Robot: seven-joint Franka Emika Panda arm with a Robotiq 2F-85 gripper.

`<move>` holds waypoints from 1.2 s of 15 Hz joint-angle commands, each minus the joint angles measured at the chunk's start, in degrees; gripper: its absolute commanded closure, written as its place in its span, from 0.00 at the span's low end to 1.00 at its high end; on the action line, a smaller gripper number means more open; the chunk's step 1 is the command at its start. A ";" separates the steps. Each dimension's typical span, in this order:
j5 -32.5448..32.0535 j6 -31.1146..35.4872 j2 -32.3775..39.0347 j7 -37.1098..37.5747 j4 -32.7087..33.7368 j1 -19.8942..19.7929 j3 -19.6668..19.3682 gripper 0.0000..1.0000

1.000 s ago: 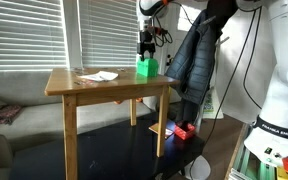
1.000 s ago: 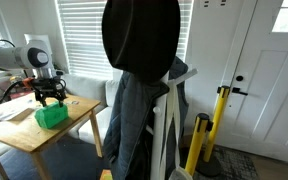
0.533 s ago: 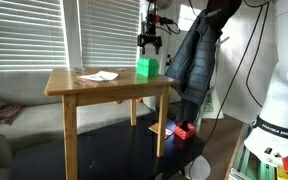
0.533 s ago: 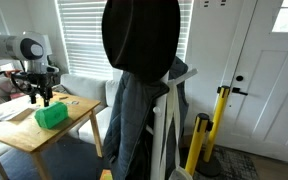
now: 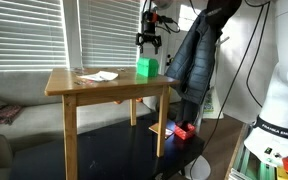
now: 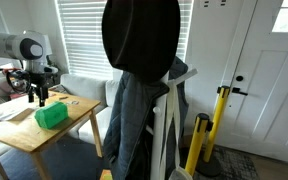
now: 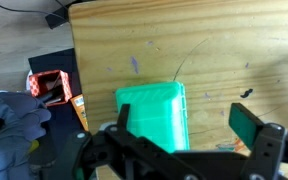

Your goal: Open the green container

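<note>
The green container (image 5: pixel 147 67) is a small bright green box near the far corner of the wooden table (image 5: pixel 94 88). It also shows in the second exterior view (image 6: pixel 52 115). In the wrist view the container (image 7: pixel 152 115) lies below the fingers, flat top up, with a ridged edge on its right side. My gripper (image 5: pixel 148 42) hangs above the box, apart from it; it also shows in an exterior view (image 6: pixel 39 97). In the wrist view my gripper (image 7: pixel 184 114) is open and empty, with its left finger over the box and its right finger over bare wood.
White papers (image 5: pixel 99 76) lie on the table beside the box. A dark jacket on a rack (image 5: pixel 196 50) stands close behind the table. A red object (image 5: pixel 184 130) sits on the floor. A sofa (image 5: pixel 14 125) and window blinds are behind.
My gripper has risen from just on top of the green container to well above it. The container has stayed in place.
</note>
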 commanded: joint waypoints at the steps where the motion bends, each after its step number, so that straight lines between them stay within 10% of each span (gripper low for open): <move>1: -1.59 1.04 0.45 -0.68 0.29 0.72 -0.53 0.00; 18: -8.17 11.21 2.29 -5.20 -2.12 0.29 -2.27 0.00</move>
